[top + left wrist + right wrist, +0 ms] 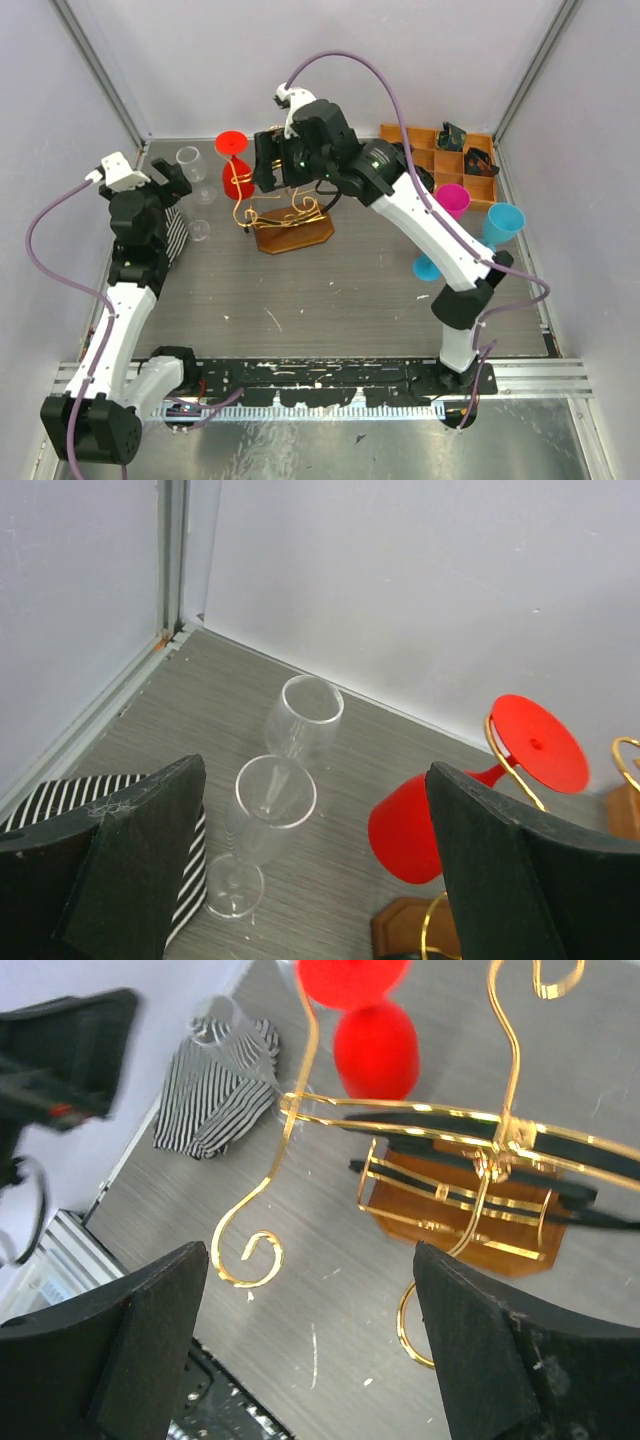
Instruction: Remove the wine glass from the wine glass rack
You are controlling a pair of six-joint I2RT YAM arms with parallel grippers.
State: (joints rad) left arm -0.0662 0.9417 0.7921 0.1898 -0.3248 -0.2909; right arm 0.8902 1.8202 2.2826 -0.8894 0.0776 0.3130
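Observation:
The wine glass rack [290,212] is gold wire with scroll ends on a brown wooden base [296,237]. A red wine glass [236,170] hangs upside down from its far-left end, foot on top. My right gripper [268,160] hovers open and empty above the rack, and its wrist view shows the gold wire [300,1110], the base [455,1205] and the red glass [372,1030] beyond the jaws [310,1260]. My left gripper [175,180] is open and empty, left of the red glass [405,830].
Two clear glasses [308,712] [268,805] stand in front of the left gripper. A striped cloth [176,235] lies under it. At the right are a pink cup [452,199], blue cups [503,224] and a compartmented wooden tray [440,152]. Walls close the back and sides.

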